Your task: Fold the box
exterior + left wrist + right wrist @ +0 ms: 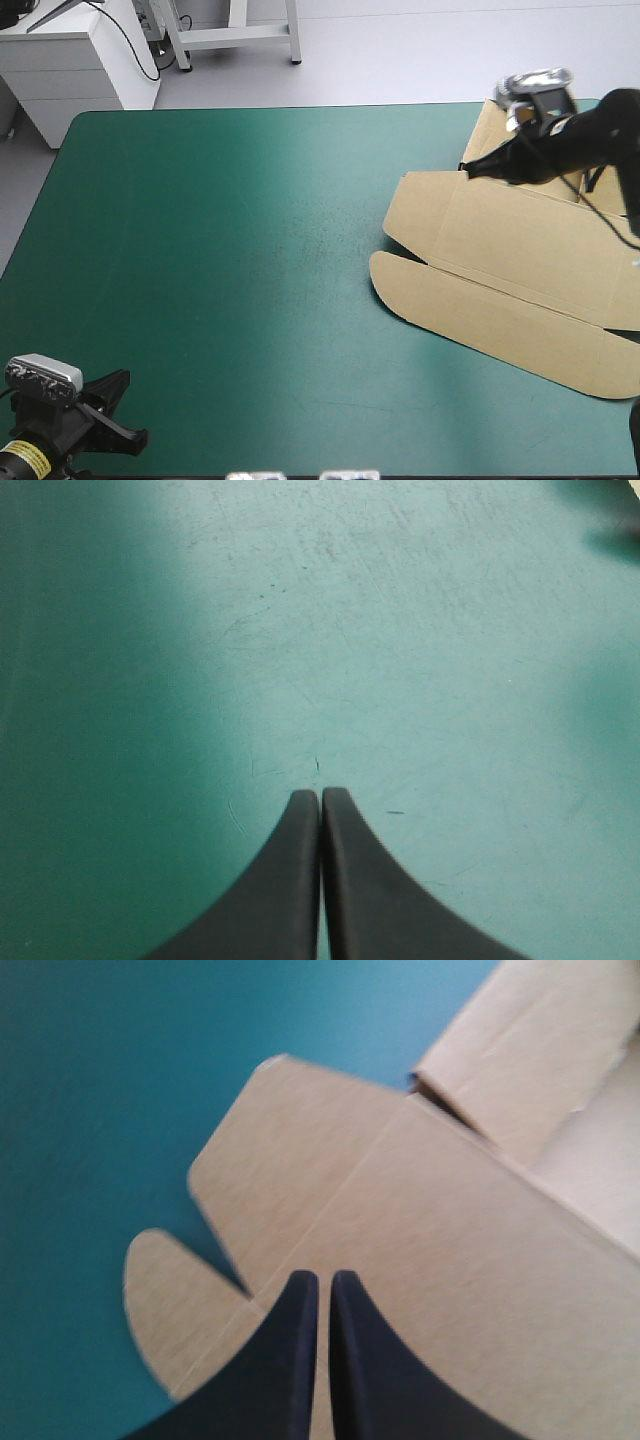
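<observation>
From above you see the box (pixel 520 260) lying mostly flat, with the right gripper (pixel 470 168) over its far corner and the left gripper (pixel 138 434) well apart from it. At your left wrist, the fingers are pressed together over the teal-green cover (pixel 400 630), with no box in sight. At your right wrist, the fingers are pressed together over the box's panel (pixel 450 1220).

From above and behind the robot, the high camera looks forward and down across the teal-green surface (pixel 250 300). The left wrist camera sits close over its near-left corner; the right wrist camera hangs close over the brown box (pixel 450 1240), also seen from above.
</observation>
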Robot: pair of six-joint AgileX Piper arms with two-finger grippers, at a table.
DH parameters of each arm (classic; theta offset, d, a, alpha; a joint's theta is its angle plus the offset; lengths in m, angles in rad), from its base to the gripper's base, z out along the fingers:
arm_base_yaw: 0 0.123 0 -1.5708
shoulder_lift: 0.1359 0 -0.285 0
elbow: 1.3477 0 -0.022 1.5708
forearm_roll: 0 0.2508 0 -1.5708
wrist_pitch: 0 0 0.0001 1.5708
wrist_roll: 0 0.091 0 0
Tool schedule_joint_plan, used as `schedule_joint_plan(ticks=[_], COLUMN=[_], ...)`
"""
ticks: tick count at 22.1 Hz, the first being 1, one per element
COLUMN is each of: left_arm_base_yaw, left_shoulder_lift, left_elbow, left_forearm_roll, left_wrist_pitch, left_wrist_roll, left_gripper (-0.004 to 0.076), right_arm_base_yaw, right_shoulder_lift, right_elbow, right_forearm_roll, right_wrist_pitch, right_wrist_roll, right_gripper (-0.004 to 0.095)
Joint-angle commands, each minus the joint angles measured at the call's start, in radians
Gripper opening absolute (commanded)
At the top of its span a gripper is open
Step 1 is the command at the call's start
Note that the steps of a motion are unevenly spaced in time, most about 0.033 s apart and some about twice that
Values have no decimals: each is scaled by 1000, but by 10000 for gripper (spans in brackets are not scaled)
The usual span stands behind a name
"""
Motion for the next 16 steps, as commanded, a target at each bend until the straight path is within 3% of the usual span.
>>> schedule_joint_plan(ticks=[1, 6, 11, 13, 16], left_arm_base_yaw=[-2, -2, -2, -2, -2], left_shoulder_lift=[13, 12, -17, -54, -104], left_elbow=[-26, -26, -26, -17, 19], left_forearm_roll=[5, -38, -88, -96, -160], left_wrist_pitch=[-62, -71, -129, -144, -150], left_wrist_roll=[-8, 23, 146, 154, 192], left_gripper=[-8, -8, -8, -8, -8], right_arm_base_yaw=[179, 324, 323, 323, 323], right_shoulder_lift=[-136, -372, -895, -1054, -1235], right_elbow=[117, 369, 809, 924, 1057], right_forearm_roll=[-92, -201, -286, -375, -417], right_wrist_pitch=[-73, -313, -636, -652, -626], right_wrist_roll=[-14, 3, 163, 276, 317], right_gripper=[0, -1, -1, -1, -1])
